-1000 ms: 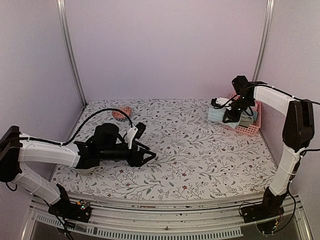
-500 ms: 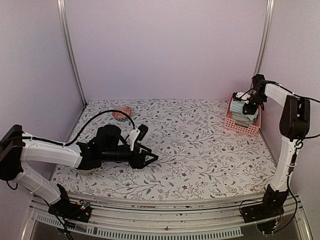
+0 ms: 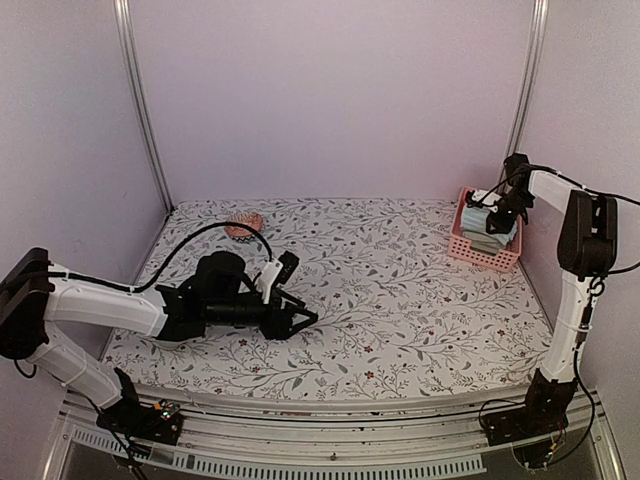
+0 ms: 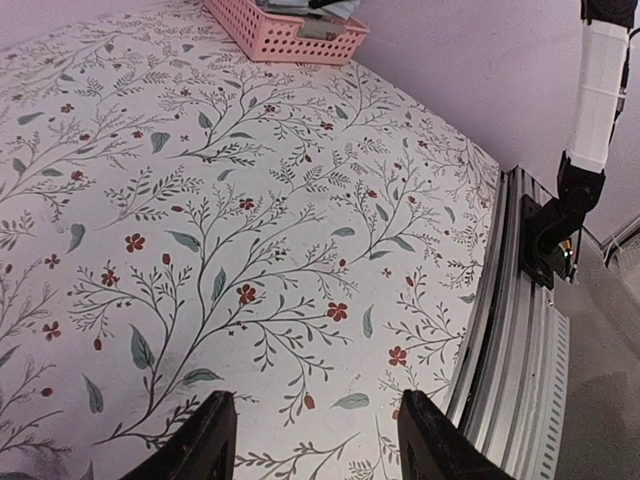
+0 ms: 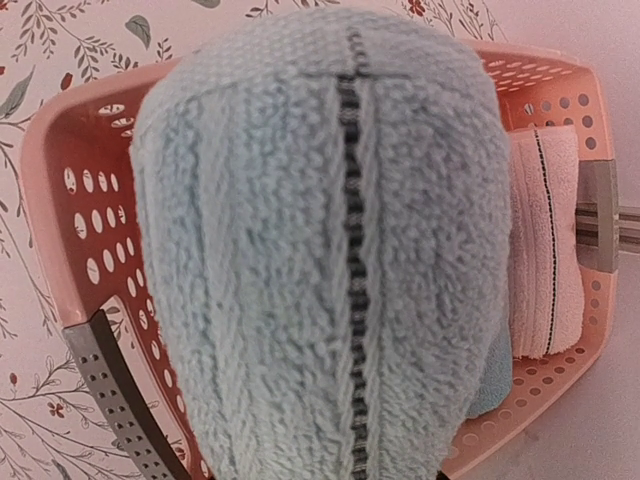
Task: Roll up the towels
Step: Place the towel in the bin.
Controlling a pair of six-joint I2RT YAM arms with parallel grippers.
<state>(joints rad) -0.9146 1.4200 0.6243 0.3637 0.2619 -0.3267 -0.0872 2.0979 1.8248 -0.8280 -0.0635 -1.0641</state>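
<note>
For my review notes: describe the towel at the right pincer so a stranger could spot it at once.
On the table, look to the far right corner for the pink basket. Over it, in the right pincer, is the pale blue-green towel, fluffy with a dark stripe, unlike the pink towel lying inside.

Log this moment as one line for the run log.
left gripper open, empty, low over table | right gripper holding pale towel roll over pink basket
</note>
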